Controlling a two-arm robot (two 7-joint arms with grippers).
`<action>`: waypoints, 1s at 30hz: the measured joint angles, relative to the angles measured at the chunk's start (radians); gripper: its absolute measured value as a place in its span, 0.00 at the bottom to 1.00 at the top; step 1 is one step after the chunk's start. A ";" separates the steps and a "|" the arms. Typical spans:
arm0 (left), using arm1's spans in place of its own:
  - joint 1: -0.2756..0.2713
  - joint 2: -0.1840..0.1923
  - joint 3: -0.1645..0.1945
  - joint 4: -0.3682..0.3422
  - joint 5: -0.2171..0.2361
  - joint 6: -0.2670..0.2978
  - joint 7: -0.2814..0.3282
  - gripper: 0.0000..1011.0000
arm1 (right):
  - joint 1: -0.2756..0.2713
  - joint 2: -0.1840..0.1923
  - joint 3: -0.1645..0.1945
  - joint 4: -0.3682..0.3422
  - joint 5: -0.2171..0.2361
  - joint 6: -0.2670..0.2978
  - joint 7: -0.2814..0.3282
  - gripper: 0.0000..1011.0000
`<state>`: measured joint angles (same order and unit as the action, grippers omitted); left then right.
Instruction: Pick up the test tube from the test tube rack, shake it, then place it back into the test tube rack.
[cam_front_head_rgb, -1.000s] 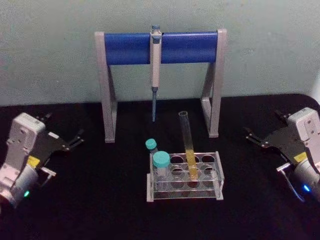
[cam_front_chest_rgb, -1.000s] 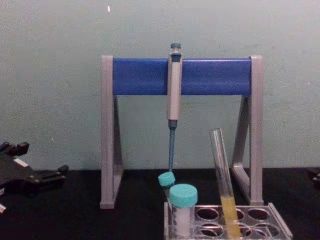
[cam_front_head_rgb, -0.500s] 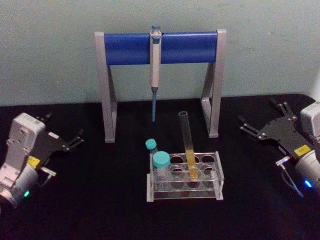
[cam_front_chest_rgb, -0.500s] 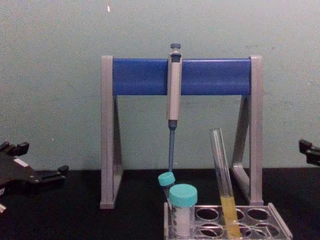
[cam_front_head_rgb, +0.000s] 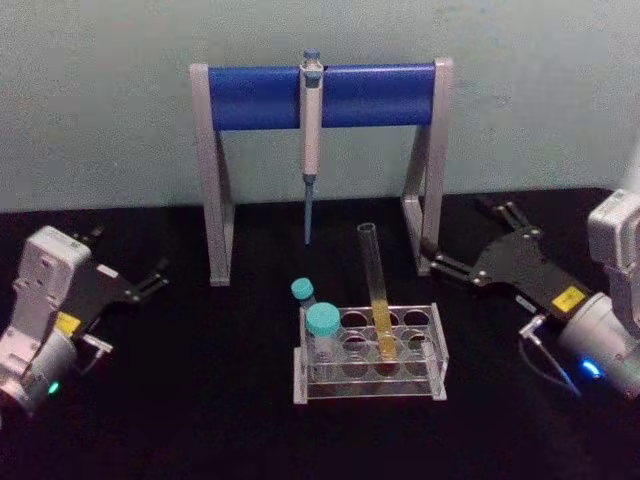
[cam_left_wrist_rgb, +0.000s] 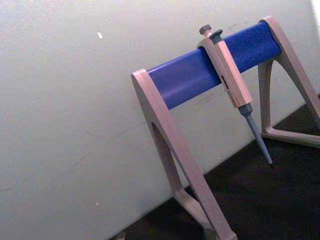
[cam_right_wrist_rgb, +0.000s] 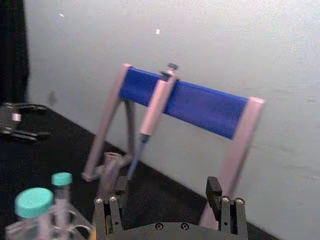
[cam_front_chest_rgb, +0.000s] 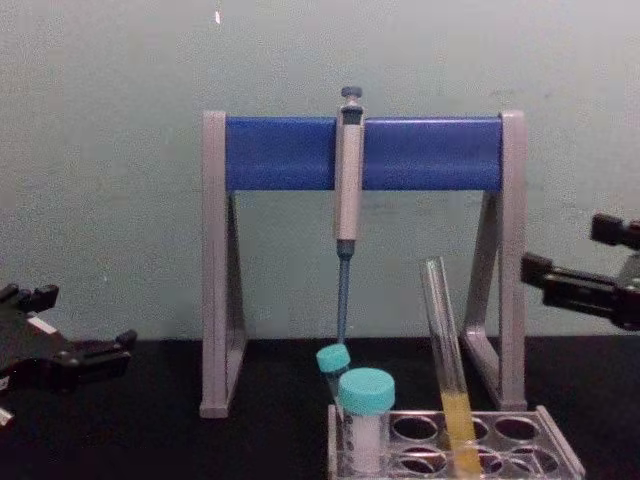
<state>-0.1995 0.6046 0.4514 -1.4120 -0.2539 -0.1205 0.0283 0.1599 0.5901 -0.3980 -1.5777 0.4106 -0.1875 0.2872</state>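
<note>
Low in the middle, tube (cam_front_head_rgb: 378, 290) with yellow liquid leaning in the rack (cam_front_head_rgb: 432, 352), untouched; at the right side, right gripper (cam_front_head_rgb: 465, 238) spread wide and empty, near the stand (cam_front_head_rgb: 250, 97) leg; at the left edge, left gripper (cam_front_head_rgb: 128, 252) parted too, empty, far from the rack.

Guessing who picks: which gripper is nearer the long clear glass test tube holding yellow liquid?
Right. The right gripper hangs open just right of the test tube; the left gripper sits open, farther off to its left.
</note>
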 joint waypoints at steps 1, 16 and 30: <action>0.000 0.000 0.000 0.000 0.000 0.000 0.000 0.99 | 0.003 -0.003 -0.002 0.000 0.005 0.005 0.009 0.99; 0.000 0.000 0.000 0.000 0.000 0.000 0.000 0.99 | 0.085 -0.065 -0.049 0.044 0.049 0.146 0.151 0.99; 0.000 0.000 0.000 0.000 0.000 0.000 0.000 0.99 | 0.122 -0.113 -0.059 0.084 0.021 0.268 0.166 0.99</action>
<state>-0.1996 0.6047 0.4514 -1.4120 -0.2539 -0.1205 0.0283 0.2817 0.4767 -0.4570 -1.4940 0.4316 0.0801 0.4528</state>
